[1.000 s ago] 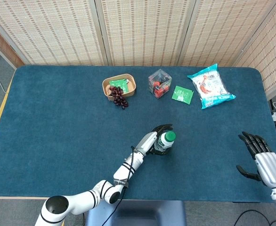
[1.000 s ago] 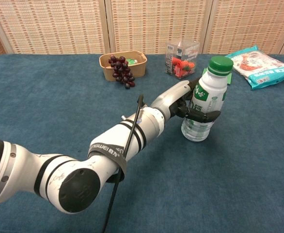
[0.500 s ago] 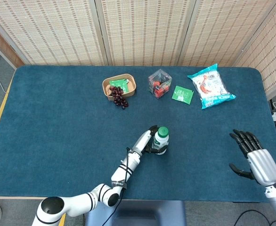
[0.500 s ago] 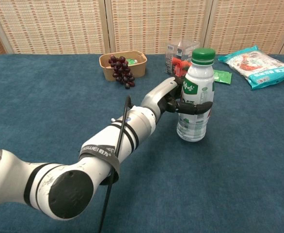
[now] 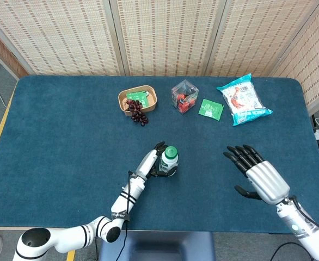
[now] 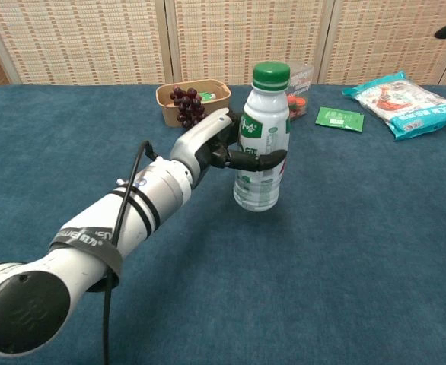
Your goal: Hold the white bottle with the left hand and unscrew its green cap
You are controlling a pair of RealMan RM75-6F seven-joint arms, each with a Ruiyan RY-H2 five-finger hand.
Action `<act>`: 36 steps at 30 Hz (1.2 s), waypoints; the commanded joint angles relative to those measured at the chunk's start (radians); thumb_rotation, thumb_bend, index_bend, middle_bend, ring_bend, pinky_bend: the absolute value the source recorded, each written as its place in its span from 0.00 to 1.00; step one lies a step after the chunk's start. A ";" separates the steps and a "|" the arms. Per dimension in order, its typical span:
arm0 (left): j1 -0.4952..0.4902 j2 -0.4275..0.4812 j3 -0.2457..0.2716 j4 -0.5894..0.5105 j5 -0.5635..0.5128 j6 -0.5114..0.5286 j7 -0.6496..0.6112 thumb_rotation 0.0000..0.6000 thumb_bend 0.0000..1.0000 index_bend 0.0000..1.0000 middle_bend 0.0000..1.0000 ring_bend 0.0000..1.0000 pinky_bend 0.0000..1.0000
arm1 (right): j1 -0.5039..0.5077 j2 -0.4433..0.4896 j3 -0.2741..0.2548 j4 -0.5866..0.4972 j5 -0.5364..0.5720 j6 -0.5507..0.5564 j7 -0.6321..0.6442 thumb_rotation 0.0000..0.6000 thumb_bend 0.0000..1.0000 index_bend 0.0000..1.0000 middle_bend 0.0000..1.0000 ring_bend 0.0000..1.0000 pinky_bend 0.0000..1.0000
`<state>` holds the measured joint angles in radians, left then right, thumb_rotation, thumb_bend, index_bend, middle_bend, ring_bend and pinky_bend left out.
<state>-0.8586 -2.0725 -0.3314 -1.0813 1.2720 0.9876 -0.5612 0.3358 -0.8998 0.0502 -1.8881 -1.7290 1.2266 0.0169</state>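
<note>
The main risk lay in the grip. The left hand (image 6: 221,146) held the bottle (image 6: 262,148) around its middle from one side only, fingers wrapped across the label, and the bottle looked lifted just clear of the table (image 6: 345,251), though the chest view did not settle whether its base still touched the cloth. If the right hand came down on the cap (image 6: 272,74) and twisted hard, the smooth body would likely turn inside that grasp rather than let the cap break free. A push off-centre could also tip the bottle out of the fingers, since nothing braced it on the far side.

The second risk was the approach. The right hand (image 5: 256,176) hung well apart from the bottle, to its right in the head view, so it had a fair way to travel, and a sideways sweep could knock the bottle before the fingers closed over the cap.

That right hand was wide open, fingers spread, holding nothing and touching nothing. The left hand was closed around the bottle, which stood upright near the table's middle, well clear of the grapes (image 5: 137,112), box (image 5: 184,96) and snack bag (image 5: 243,99) at the back.
</note>
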 commanded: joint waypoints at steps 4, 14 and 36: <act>0.034 0.017 0.047 0.022 0.037 0.011 -0.023 1.00 0.70 0.71 0.72 0.19 0.00 | 0.075 0.019 0.029 -0.087 0.051 -0.105 -0.083 1.00 0.17 0.00 0.00 0.00 0.00; 0.055 0.062 0.056 0.004 0.014 -0.042 -0.009 1.00 0.71 0.72 0.72 0.19 0.00 | 0.165 -0.015 0.065 -0.152 0.163 -0.238 -0.221 1.00 0.17 0.00 0.00 0.00 0.00; 0.062 0.045 0.068 0.067 0.043 -0.055 -0.019 1.00 0.73 0.73 0.73 0.19 0.00 | 0.455 -0.137 0.125 -0.184 0.709 -0.411 -0.662 1.00 0.17 0.06 0.00 0.00 0.00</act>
<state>-0.7965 -2.0277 -0.2629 -1.0147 1.3149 0.9328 -0.5804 0.7588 -1.0139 0.1749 -2.0740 -1.0586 0.8230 -0.6152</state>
